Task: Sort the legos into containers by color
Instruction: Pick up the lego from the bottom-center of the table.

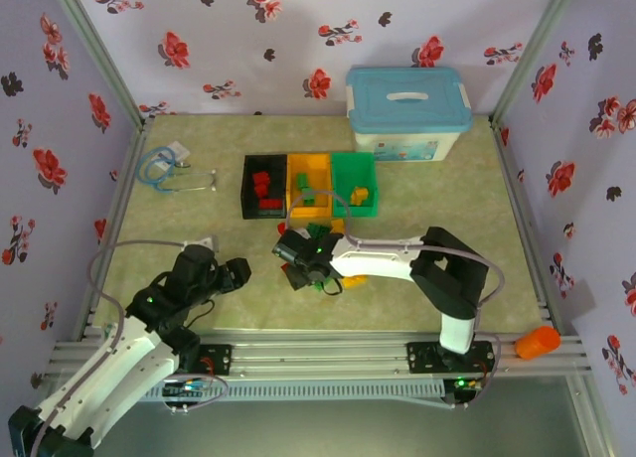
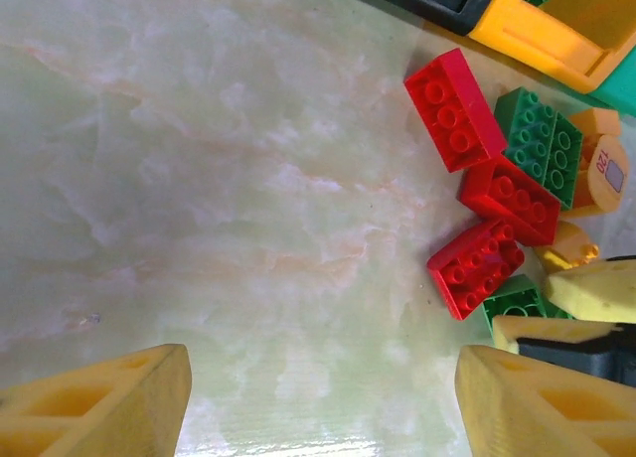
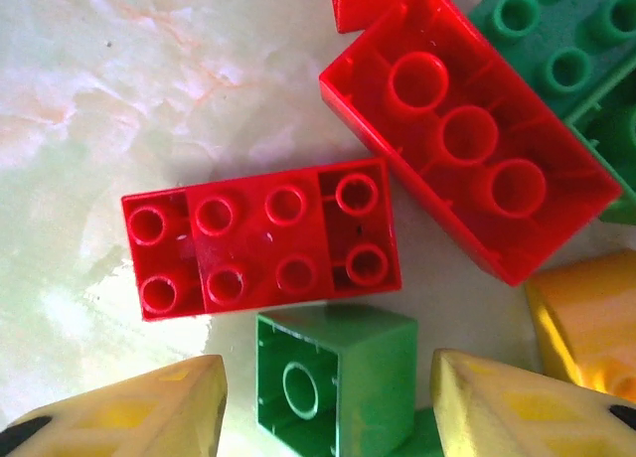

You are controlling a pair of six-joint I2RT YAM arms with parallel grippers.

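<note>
1. Flowered walls (image 1: 229,50) ring a pale marbled tabletop (image 1: 179,219); the legos (image 2: 502,204) left to sort lie heaped just in front of the black bin (image 1: 247,187), orange bin (image 1: 309,160) and green bin (image 1: 355,159).
2. The right gripper (image 3: 326,373) hangs low over the heap with its fingers apart, one on each side of an upturned green brick (image 3: 338,343); a sliver of gap shows on both sides, so nothing is pinched yet.
3. Close squarely on the brick's two flat side walls; centre first, since a pad that lands early would likely skid the brick across the smooth top.
4. Mind the studded red brick (image 3: 263,238) just beside the green one's far edge, and the yellow brick (image 3: 586,318) near the right-hand finger; either could be dragged along, so lift straight up before travelling.
5. Green pieces sit in the orange bin, a yellow one in the green bin, red ones in the black; that pattern suggests the orange bin is the goal.
6. The left gripper (image 2: 323,378) is spread and empty above bare tabletop beside the heap; best kept clear of the right arm's path.
</note>
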